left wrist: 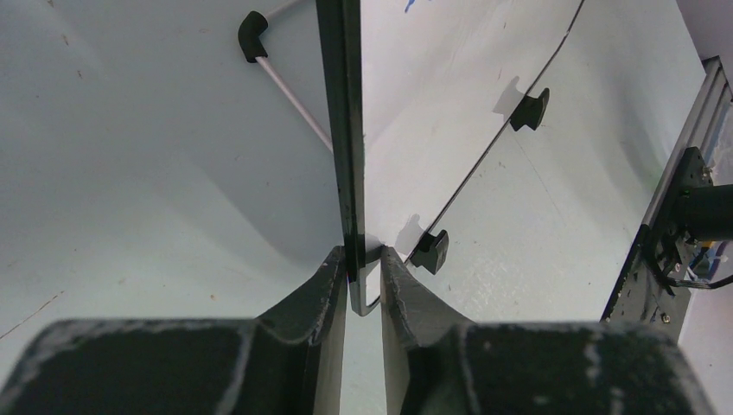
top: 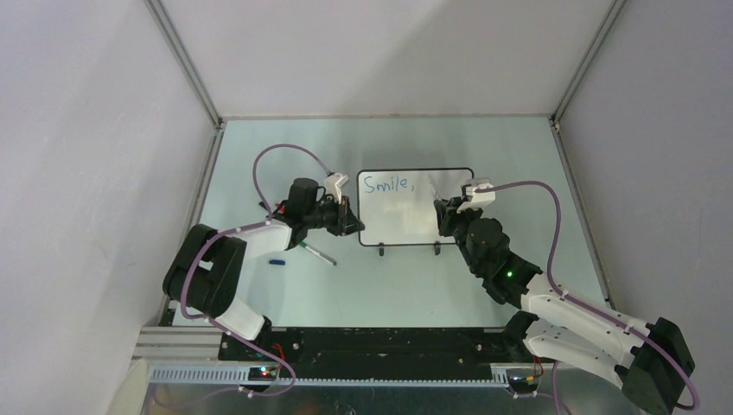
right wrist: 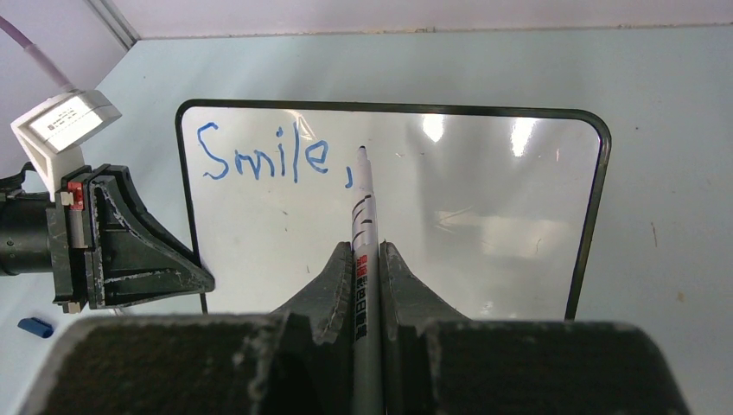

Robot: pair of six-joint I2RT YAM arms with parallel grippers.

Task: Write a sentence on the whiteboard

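The whiteboard [top: 406,220] stands on two black feet mid-table, tilted back. Of the sentence [right wrist: 259,156], only "Smile," shows, in blue at the top left. My right gripper [right wrist: 366,246] is shut on a silver marker [right wrist: 363,216] whose tip sits at the board face just right of the comma. My left gripper [left wrist: 363,252] straddles the board's lower left corner [left wrist: 350,173]: one finger lies against the black frame and the other fingertip meets the white face. In the top view the left gripper [top: 351,222] is at the board's left edge and the right gripper [top: 442,210] is in front of its right half.
A thin white pen with dark ends [top: 318,253] and a small blue cap [top: 277,260] lie on the table left of the board, below the left arm. Grey enclosure walls surround the table. A black rail [top: 372,341] runs along the near edge.
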